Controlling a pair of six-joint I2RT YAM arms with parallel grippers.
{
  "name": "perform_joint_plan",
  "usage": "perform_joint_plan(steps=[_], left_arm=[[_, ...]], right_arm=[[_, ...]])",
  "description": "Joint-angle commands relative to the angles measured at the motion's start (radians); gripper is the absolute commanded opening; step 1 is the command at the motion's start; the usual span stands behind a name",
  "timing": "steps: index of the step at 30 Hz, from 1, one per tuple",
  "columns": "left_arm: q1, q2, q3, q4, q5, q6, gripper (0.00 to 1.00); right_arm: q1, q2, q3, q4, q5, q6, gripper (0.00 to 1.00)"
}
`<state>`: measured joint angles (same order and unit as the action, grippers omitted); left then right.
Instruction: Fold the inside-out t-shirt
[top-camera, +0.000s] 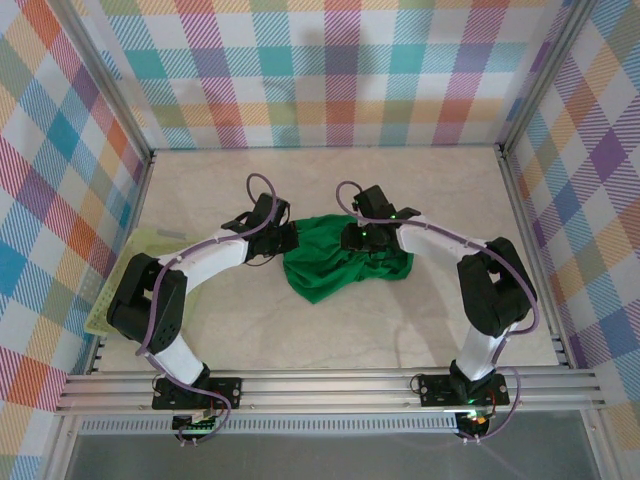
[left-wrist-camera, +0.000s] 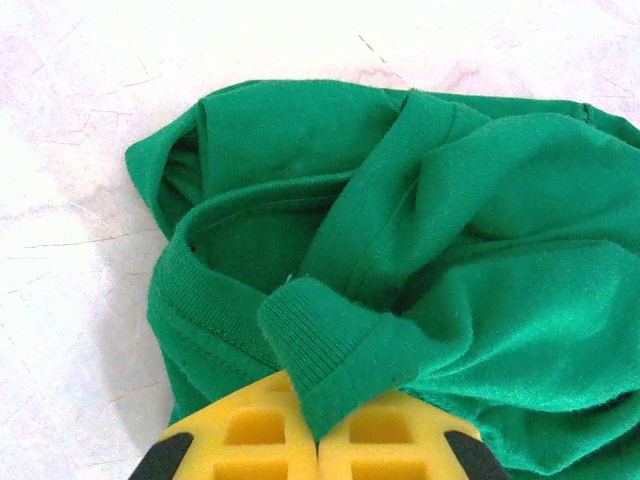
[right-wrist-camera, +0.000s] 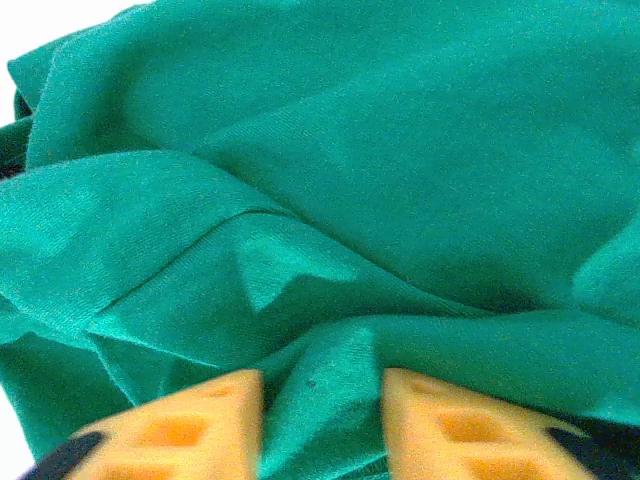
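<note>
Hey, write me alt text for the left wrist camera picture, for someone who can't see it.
The left gripper, its yellow fingers pressed together, pinches the ribbed neckband of a crumpled bright green t-shirt. The shirt lies bunched on a pale, faintly veined table, with its neck opening turned toward the camera.

The plain bright green soft cloth t-shirt (top-camera: 340, 262) lies crumpled in a loose heap near the middle of the pale counter (top-camera: 420, 190), bunched rather than spread flat. From above it is broad on its far side and narrows to a pointed corner on the near side. Its ribbed neckband (left-wrist-camera: 215, 310) curves open on top, and one stretch of the band is doubled over into a thick roll. Elsewhere the smooth knit lies in long overlapping folds, with a stitched seam running across them.
</note>
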<state>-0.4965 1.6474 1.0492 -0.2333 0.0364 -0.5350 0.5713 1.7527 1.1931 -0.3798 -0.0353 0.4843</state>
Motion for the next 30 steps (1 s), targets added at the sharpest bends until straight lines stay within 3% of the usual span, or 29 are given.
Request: perform_joint_plan(steps=[1,8,14,23,26,30], left_arm=[[-0.01,-0.025,0.001,0.006,0.0,-0.008,0.0],[-0.011,-0.024,0.002,0.001,0.006,-0.005,0.0],[-0.034,-0.065,-0.013,0.034,0.019,0.012,0.0],[-0.101,-0.263,-0.097,0.18,0.005,0.05,0.0],[-0.128,-0.292,-0.114,0.194,-0.024,0.059,0.0],[-0.111,-0.223,-0.081,0.108,-0.099,0.034,0.0]], right_arm=[[0.007,0.015,0.008,-0.027,0.014,-0.001,0.28],[0.014,-0.041,0.019,-0.038,0.042,-0.032,0.0],[0.014,-0.167,0.036,-0.094,0.075,-0.073,0.0],[0.013,-0.463,0.02,-0.218,0.175,-0.176,0.0],[0.014,-0.478,0.033,-0.24,0.171,-0.177,0.0],[0.014,-0.362,0.077,-0.23,0.091,-0.165,0.0]])
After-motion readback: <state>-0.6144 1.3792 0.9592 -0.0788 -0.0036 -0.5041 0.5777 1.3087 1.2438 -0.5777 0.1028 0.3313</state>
